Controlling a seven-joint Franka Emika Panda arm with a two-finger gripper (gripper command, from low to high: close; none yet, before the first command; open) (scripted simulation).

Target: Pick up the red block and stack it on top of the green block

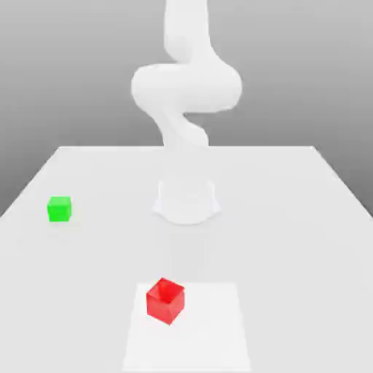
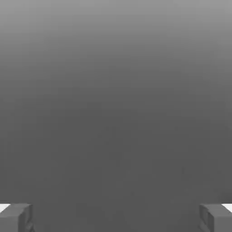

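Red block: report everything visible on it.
The red block is a small, plain, bright red piece, its top looking hollow or darker inside a rim, its material smooth, like plastic. It sits on the white square patch, toward that patch's upper left in the exterior view, turned so a corner faces the camera. Nothing else appears to touch it; the green block is well apart.
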